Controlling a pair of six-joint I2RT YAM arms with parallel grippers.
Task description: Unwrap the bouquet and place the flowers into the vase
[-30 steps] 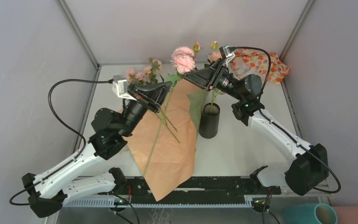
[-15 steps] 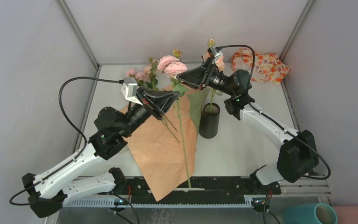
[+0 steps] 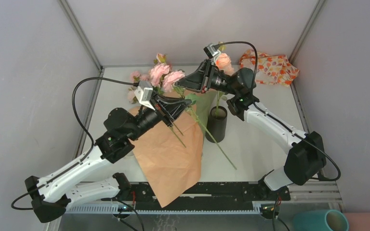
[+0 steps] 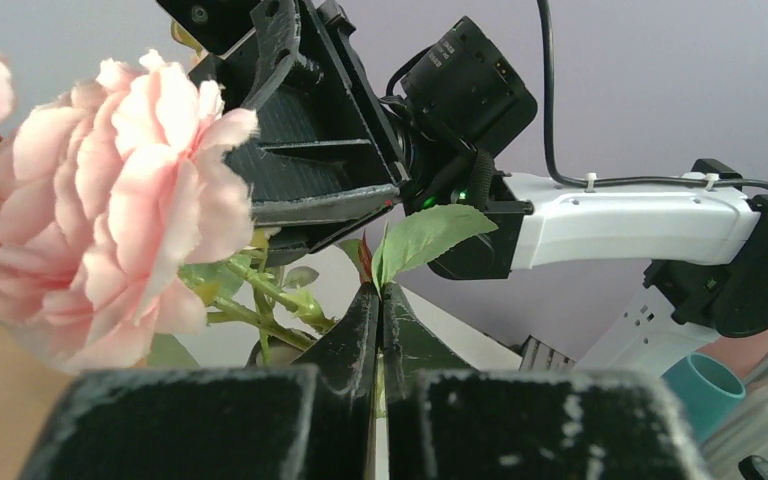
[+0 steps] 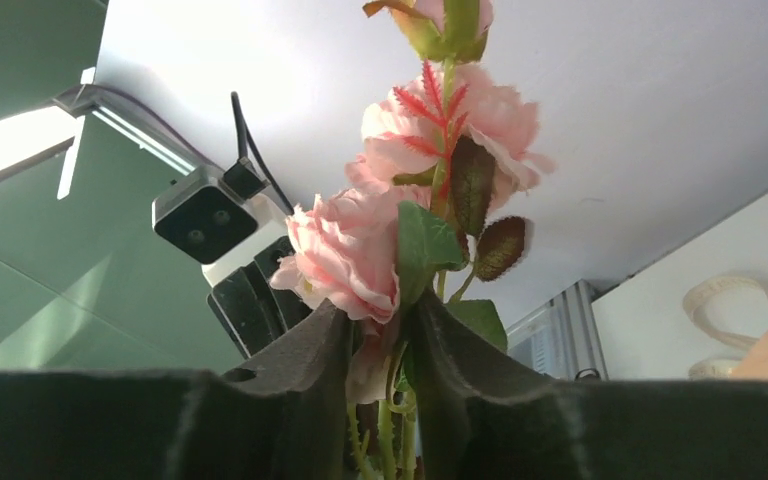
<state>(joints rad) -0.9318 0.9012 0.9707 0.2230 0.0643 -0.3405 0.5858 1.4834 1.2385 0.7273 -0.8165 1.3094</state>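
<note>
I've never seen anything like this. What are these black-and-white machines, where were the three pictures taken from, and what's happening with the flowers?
They are two robot arms bolted at the near edge of a table, each ending in a two-finger gripper. The wide picture looks down from above; the other two come from cameras on each wrist. On the table are brown wrapping paper, a black vase holding one stem, and a patterned cloth. The right gripper is closing on pink roses; the left gripper is shut, pinching a leafy stem.
</note>
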